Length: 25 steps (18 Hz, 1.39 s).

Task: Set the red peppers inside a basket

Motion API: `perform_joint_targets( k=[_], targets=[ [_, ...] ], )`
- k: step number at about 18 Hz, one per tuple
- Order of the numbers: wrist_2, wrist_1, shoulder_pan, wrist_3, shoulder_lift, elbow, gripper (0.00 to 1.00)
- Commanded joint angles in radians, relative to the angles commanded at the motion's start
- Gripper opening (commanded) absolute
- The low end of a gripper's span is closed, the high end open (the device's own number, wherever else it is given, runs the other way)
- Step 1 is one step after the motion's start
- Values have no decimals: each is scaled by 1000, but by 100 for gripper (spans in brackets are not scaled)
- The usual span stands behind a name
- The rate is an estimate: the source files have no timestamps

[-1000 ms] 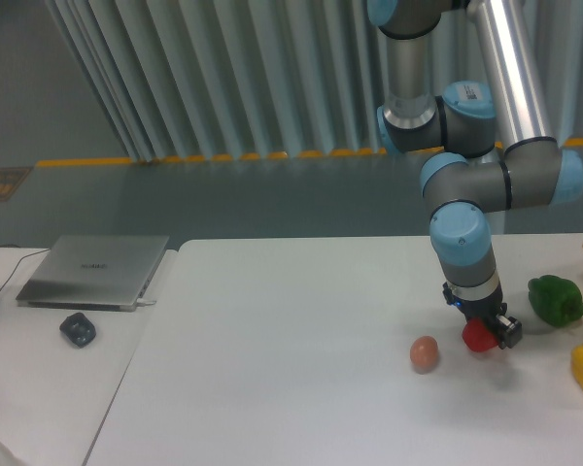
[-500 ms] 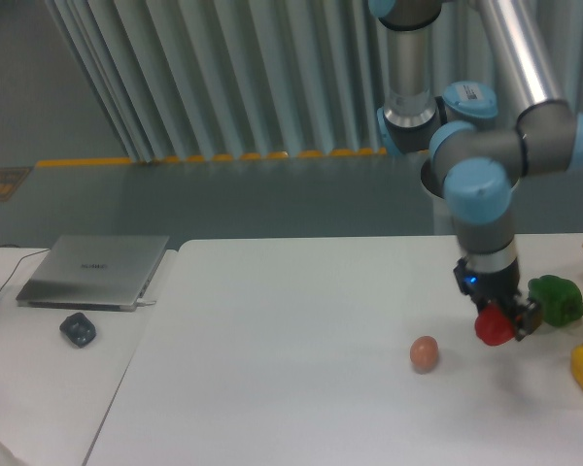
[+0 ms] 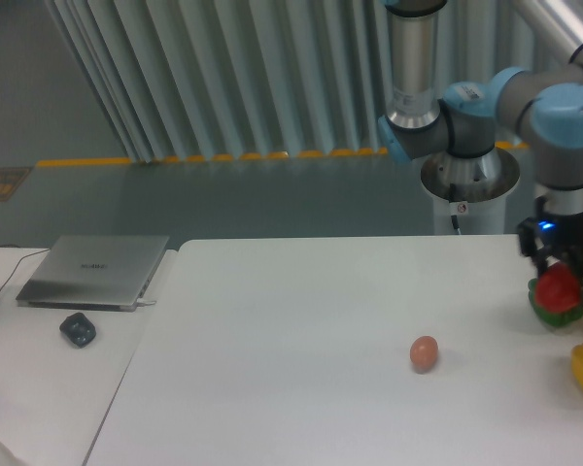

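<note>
At the desk's (image 3: 301, 320) right edge, the claw (image 3: 561, 282) grips the red pepper (image 3: 558, 287), lifted and carried rightward from beside the egg (image 3: 424, 352) to above the green pepper (image 3: 556, 313); no basket visible.

Red pepper held above the table at the right edge of the view

The red pepper (image 3: 559, 287) is a glossy, rounded red bell pepper, pinched between the dark fingers of the gripper (image 3: 562, 282) and lifted clear of the white tabletop. It hangs at about 3 o'clock in the scene, and from this camera overlaps a green shape just behind and below it. Its stem is hidden.
</note>
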Motion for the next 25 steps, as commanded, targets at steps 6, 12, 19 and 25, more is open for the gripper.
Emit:
perform_joint_targets(
  k=[6, 12, 19, 25],
  targets=[
    [12, 0, 185, 406, 34, -86, 56],
    [61, 0, 273, 657, 23, -129, 58],
    [69, 9, 338, 887, 2, -155, 83],
    [63, 6, 330, 889, -2, -147, 100]
  ],
)
